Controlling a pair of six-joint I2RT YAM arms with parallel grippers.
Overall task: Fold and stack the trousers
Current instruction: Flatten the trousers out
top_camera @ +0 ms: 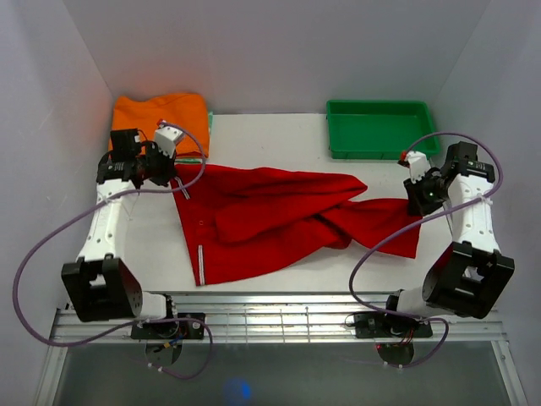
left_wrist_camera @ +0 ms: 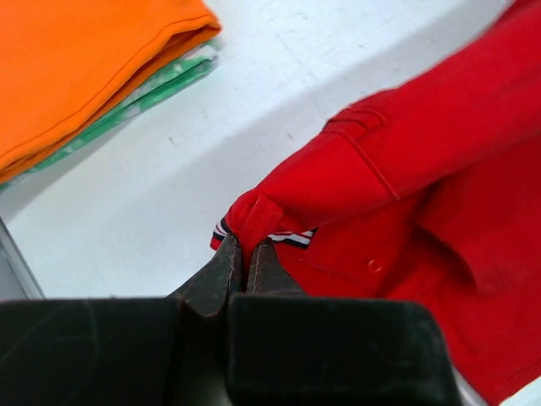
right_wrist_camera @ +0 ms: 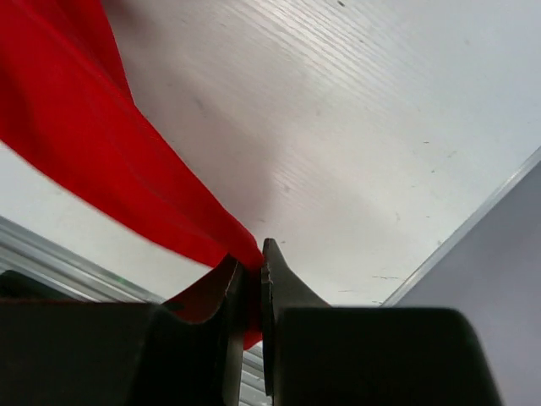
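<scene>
The red trousers (top_camera: 279,224) lie stretched across the white table, legs twisted toward the right. My left gripper (top_camera: 176,179) is shut on the waistband corner of the red trousers (left_wrist_camera: 355,169), by the striped trim, at the left end. My right gripper (top_camera: 417,196) is shut on a leg hem of the red trousers (right_wrist_camera: 93,161) at the right end, held well above the table. A folded orange garment (top_camera: 161,117) lies at the back left on a green-patterned one (left_wrist_camera: 152,89).
A green tray (top_camera: 380,128) stands at the back right. White walls close in on both sides. A metal rail (top_camera: 279,317) runs along the table's near edge by the arm bases.
</scene>
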